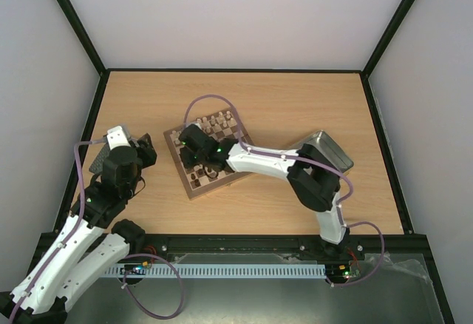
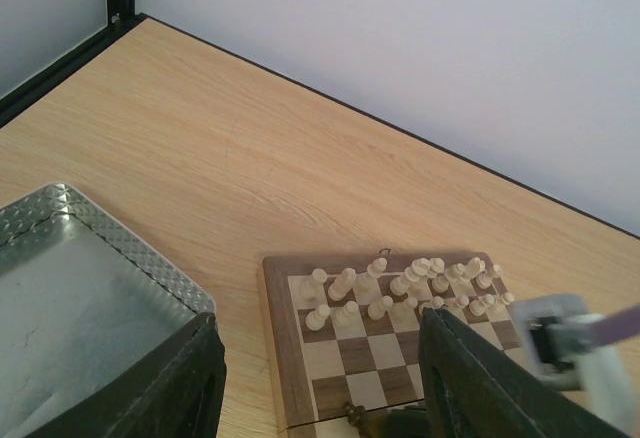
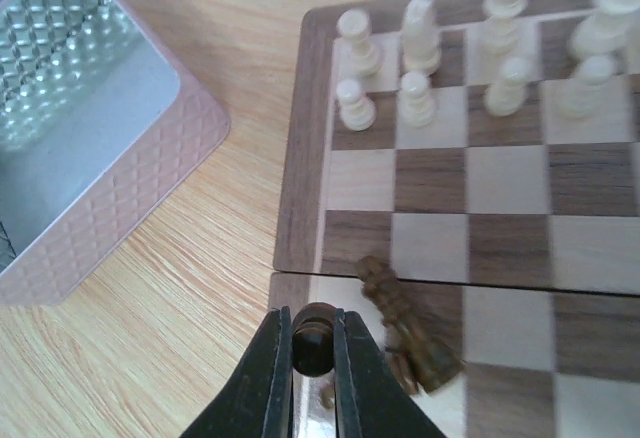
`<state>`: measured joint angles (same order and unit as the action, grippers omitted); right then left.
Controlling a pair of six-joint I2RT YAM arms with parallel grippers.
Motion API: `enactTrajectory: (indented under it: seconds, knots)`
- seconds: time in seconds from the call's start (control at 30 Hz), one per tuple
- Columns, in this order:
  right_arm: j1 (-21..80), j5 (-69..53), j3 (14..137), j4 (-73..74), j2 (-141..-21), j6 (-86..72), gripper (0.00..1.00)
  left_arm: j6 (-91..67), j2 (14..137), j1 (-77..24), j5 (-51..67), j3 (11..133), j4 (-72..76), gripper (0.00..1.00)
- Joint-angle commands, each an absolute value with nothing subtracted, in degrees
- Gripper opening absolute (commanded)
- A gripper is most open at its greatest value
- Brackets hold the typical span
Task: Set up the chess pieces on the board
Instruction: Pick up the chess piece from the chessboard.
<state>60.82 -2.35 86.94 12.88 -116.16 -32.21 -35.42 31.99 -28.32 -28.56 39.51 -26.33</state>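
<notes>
The board point(image 1: 222, 177) lies at an angle in the middle of the table. Cream chess pieces point(image 1: 219, 124) stand in two rows along its far edge; they also show in the left wrist view point(image 2: 400, 288) and the right wrist view point(image 3: 420, 48). My right gripper point(image 3: 313, 358) is shut on a dark brown piece point(image 3: 313, 343) over the board's left edge. Another dark piece point(image 3: 405, 328) lies on its side on the board just beside it. My left gripper point(image 2: 320, 398) is open and empty, left of the board point(image 2: 330, 358).
A silver metal tray point(image 2: 70, 288) sits under my left gripper at the table's left; it also shows in the right wrist view point(image 3: 80, 138). A second silver tray point(image 1: 331, 150) stands right of the board, behind my right arm point(image 1: 295, 169).
</notes>
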Motion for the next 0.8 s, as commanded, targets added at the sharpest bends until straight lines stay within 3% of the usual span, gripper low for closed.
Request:
enactTrajectory:
  seconds: [0.0,0.4,0.63,0.77]
  knots:
    - [60.75,3.39,81.79,11.43,-108.51,-33.02,0.05,-35.81,31.73,-28.04,-29.02,38.96,-26.57,0.55]
    - [58.16,9.94,70.01,17.39,-99.92,-36.04,0.05,-33.58,34.57,-28.04,-18.94,38.01,-23.17,0.59]
    - [55.70,12.71,65.77,16.17,-93.68,-39.88,0.04,-27.88,42.48,-28.04,0.11,38.00,-17.50,0.69]
    - [52.34,13.61,61.76,13.78,-88.48,-41.70,0.04,-25.77,51.44,-28.06,7.13,41.50,-17.01,0.70]
